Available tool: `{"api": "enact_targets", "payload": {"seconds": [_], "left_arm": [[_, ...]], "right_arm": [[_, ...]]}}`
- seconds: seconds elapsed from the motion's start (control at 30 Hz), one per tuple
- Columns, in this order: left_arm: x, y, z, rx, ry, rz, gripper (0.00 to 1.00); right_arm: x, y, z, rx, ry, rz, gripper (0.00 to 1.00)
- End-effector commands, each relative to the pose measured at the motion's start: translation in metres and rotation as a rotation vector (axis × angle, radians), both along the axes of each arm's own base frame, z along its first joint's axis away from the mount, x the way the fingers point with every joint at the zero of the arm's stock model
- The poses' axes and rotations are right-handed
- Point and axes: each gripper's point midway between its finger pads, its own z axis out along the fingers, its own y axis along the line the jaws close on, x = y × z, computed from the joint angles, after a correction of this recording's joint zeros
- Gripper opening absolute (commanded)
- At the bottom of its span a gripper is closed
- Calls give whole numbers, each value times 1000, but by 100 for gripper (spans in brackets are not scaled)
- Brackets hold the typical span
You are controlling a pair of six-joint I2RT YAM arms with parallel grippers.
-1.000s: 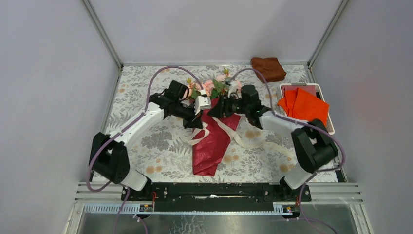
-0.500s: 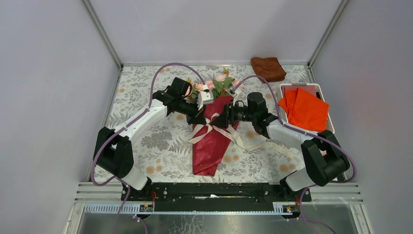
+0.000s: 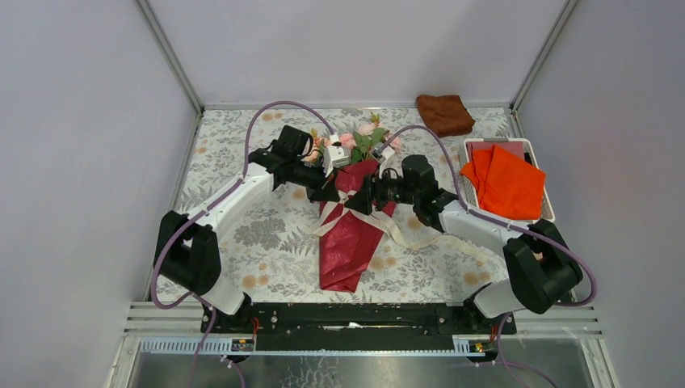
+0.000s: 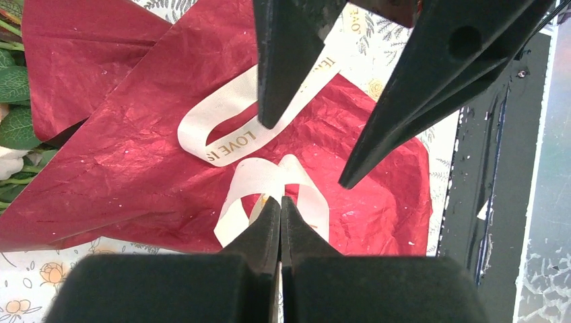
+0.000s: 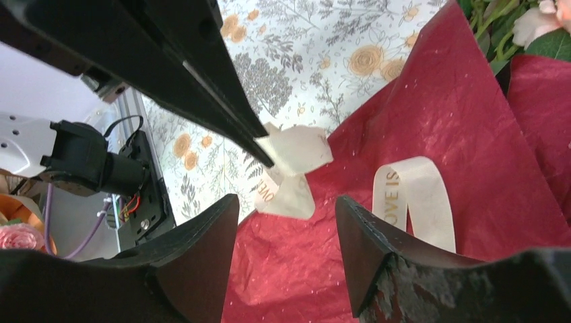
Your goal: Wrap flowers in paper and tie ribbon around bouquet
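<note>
Floral table [image 3: 242,242]: ribbon [image 4: 259,176] pinched in left end effector [image 4: 280,202], atop paper [image 4: 135,148].

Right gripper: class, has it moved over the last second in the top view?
Yes. The right gripper has shifted toward the near edge of the table, farther from the brown cloth lying at the far edge.

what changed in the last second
The right gripper, open, eased toward the near edge as its arm's elbow swung out to the right. The ribbon was drawn from loose strands into a cross over the paper. The left gripper stayed shut on the ribbon; paper and cloth unmoved.
</note>
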Motion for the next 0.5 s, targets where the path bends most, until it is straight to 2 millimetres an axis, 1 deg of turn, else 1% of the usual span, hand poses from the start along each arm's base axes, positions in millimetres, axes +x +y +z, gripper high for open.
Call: {"api": "enact_targets", "payload": {"seconds": [0.0, 0.1, 0.33, 0.4, 0.47], "left_arm": [[5, -6, 9, -46, -12, 2, 0], [4, -5, 9, -47, -13, 4, 0], [2, -6, 10, -54, -13, 0, 0], [2, -6, 9, -55, -7, -1, 0], [2, -6, 9, -56, -5, 0, 0]], "right_arm": [[17, 20, 26, 96, -64, -25, 62], [22, 27, 16, 66, -54, -30, 61], [15, 38, -10, 29, -10, 2, 60], [15, 40, -13, 33, -3, 1, 55], [15, 40, -14, 39, 1, -6, 39]]}}
